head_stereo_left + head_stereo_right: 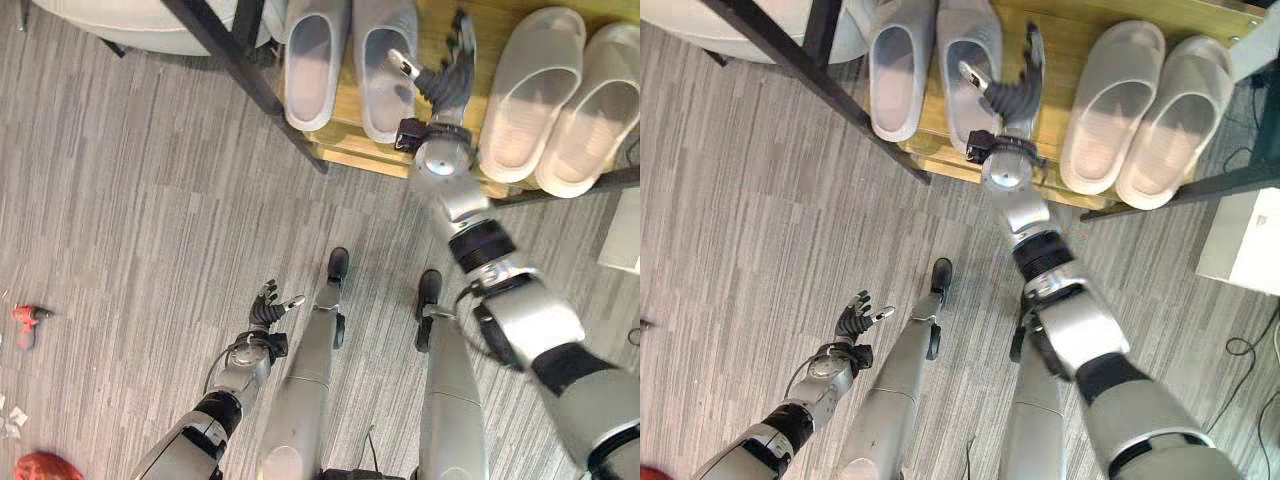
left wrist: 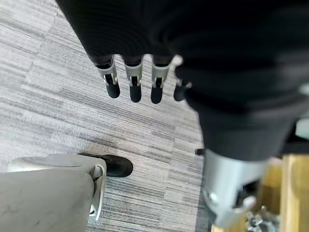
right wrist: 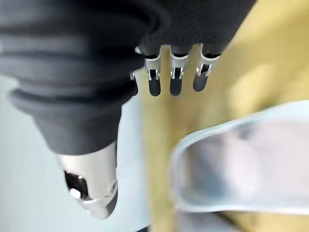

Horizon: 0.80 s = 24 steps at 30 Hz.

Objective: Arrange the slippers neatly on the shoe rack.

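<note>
A wooden shoe rack shelf (image 1: 350,150) holds two pairs of slippers, heels pointing out. The grey pair (image 1: 315,65) (image 1: 383,75) lies at the left and the pale pink pair (image 1: 530,95) (image 1: 592,110) at the right. My right hand (image 1: 450,78) is open over the bare wood between the pairs, with its thumb (image 1: 403,64) over the inner grey slipper's edge. In the right wrist view its straight fingers (image 3: 175,79) point along the shelf beside a pale slipper (image 3: 251,164). My left hand (image 1: 268,308) hangs open and holds nothing, low over the carpet (image 2: 72,96).
A black slanted frame bar (image 1: 250,70) crosses the rack's left end, with a pale grey cushion (image 1: 130,20) behind it. A red tool (image 1: 28,320) and another red thing (image 1: 45,467) lie on the floor at the far left. A white box (image 1: 625,235) stands at the right.
</note>
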{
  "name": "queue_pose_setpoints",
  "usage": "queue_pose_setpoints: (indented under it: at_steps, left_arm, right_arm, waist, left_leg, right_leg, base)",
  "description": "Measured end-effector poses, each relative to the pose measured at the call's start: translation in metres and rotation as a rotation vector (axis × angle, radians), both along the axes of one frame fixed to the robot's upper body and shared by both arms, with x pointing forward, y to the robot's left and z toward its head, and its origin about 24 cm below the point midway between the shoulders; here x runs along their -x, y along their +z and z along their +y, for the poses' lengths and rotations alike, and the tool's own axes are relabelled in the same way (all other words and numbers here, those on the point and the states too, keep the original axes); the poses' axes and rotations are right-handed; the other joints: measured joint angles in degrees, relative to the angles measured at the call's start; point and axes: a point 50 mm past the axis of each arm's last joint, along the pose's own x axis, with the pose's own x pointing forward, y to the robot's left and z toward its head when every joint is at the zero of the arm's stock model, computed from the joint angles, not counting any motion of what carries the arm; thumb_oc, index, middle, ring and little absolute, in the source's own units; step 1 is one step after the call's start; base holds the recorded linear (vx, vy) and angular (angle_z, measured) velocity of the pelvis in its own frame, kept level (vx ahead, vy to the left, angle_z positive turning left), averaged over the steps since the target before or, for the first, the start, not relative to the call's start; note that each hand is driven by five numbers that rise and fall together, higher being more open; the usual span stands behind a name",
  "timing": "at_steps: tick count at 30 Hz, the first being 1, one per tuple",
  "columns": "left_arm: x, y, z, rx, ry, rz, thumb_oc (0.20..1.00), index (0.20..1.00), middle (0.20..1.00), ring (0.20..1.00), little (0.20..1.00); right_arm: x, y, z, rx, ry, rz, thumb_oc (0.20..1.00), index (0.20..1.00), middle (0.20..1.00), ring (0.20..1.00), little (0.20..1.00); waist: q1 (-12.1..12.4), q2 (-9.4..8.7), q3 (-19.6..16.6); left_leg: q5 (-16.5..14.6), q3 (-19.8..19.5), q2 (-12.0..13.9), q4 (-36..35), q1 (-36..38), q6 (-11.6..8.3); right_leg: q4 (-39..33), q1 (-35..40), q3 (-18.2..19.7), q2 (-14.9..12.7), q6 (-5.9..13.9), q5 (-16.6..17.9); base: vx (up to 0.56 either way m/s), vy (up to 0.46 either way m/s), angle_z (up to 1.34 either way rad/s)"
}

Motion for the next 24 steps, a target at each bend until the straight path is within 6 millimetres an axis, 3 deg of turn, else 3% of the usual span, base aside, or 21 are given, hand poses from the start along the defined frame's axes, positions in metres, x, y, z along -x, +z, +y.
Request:
queue_pose_setpoints:
  at_steps: [6, 13, 23, 24]
  left_arm:
    - [-0.003, 0.0, 0.001, -0.009, 0.006, 0.007, 1.0, 1.0, 1.0, 1.0, 1.0]
    - [0.002, -0.007, 0.004, -0.015, 0.007, 0.035, 1.0, 1.0, 1.0, 1.0, 1.0]
    - [0.001, -0.006, 0.003, -0.005, -0.014, 0.027, 1.0, 1.0, 1.0, 1.0, 1.0]
    - [0.001, -0.005, 0.003, -0.003, -0.014, 0.023, 1.0, 1.0, 1.0, 1.0, 1.0]
  right_arm:
    - [-0.012, -0.017, -0.012, 0.018, -0.006, 0.096, 1.0, 1.0, 1.0, 1.0, 1.0]
    - [-0.02, -0.01, -0.036, 0.096, -0.076, 0.128, 1.0, 1.0, 1.0, 1.0, 1.0]
    - [-0.02, -0.002, -0.02, 0.071, 0.01, 0.105, 1.0, 1.0, 1.0, 1.0, 1.0]
    - [-0.02, -0.003, -0.011, 0.066, 0.04, 0.105, 1.0, 1.0, 1.0, 1.0, 1.0]
  waist:
    - [0.82, 0.04, -0.02]
    - [2.79, 0.18, -0.09]
    - [3.35, 0.95, -0.48]
    - [3.48, 1.02, -0.52]
  left_leg:
    - [-0.02, -0.05, 0.4, -0.14, -0.01, -0.05]
    - [-0.11, -0.22, 0.41, -0.43, -0.19, -0.21]
    - [0.19, -0.26, 0.34, -0.75, -0.64, -0.86]
    - [-0.75, -0.38, 0.46, -0.42, -0.56, -0.77]
  right_leg:
    - [0.11, -0.09, -0.16, 0.17, -0.01, 0.01]
    - [0.32, -0.37, -0.27, 0.12, -0.12, -0.12]
    - [0.54, -1.0, -0.4, 0.13, -0.61, -0.04]
    - [1.29, -1.02, -0.34, 0.12, -0.02, -1.16]
  base:
    - [0.0, -0.005, 0.0]
    - [0.0, -0.002, 0.01]
    - [0.01, -0.002, 0.0]
    - [0.02, 0.003, 0.06]
